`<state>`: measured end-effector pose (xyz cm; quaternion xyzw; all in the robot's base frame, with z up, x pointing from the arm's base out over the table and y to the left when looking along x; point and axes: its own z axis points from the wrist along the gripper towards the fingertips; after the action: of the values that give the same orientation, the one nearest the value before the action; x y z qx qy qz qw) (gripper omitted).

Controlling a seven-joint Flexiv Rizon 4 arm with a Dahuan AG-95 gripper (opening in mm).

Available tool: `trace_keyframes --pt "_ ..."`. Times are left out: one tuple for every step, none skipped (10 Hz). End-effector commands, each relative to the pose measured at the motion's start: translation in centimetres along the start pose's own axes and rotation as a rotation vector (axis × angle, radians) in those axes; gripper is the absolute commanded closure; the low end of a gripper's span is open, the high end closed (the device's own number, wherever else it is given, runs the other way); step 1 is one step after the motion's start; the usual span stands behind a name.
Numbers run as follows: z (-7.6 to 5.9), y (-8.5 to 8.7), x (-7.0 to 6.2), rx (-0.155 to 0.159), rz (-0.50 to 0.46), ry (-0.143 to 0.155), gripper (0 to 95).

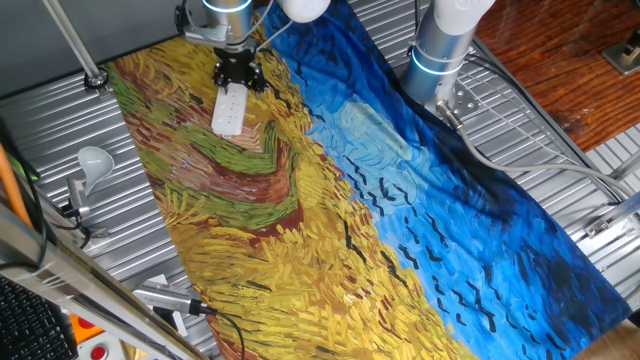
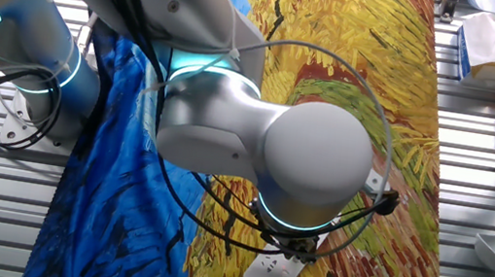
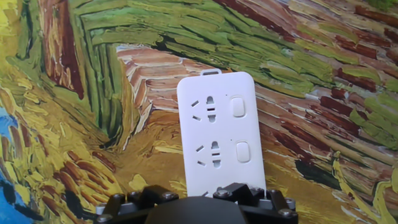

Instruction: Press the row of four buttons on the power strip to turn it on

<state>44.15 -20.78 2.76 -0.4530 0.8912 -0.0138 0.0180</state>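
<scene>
The gripper (image 1: 237, 76) sits over the near end of the power strip (image 3: 219, 138), probably aligning with the row of four buttons (image 3: 240, 129); finger state cannot be determined.

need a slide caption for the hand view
End effector poised over a white power strip lying on a Van Gogh-print cloth, two of its buttons visible.
</scene>
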Motion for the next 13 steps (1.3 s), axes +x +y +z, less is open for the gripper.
trace_keyframes --pt "-0.06 0.0 0.14 0.001 0.0 0.0 19.0" --pt "-0.06 0.0 0.19 0.0 -0.001 -0.001 19.0" --pt "0.01 -0.02 0.24 0.0 -0.001 -0.002 19.0" --pt "0.05 -0.03 0.25 0.0 -0.001 -0.003 19.0" --pt "0.18 -0.06 0.27 0.0 -0.002 -0.004 19.0" --pt "0.31 -0.09 0.3 0.0 -0.003 -0.006 19.0" --pt "0.3 -0.1 0.33 0.001 -0.004 -0.006 19.0" --pt "0.29 -0.1 0.34 0.001 -0.005 -0.006 19.0" --pt "0.3 -0.1 0.35 0.001 -0.003 -0.006 19.0" --pt "0.34 -0.11 0.35 0.001 -0.003 -0.006 19.0" --pt "0.42 -0.13 0.37 0.001 -0.004 -0.008 19.0" --pt "0.62 -0.17 0.38 0.001 -0.005 -0.009 19.0" --pt "0.85 -0.21 0.41 0.001 -0.008 -0.011 19.0"
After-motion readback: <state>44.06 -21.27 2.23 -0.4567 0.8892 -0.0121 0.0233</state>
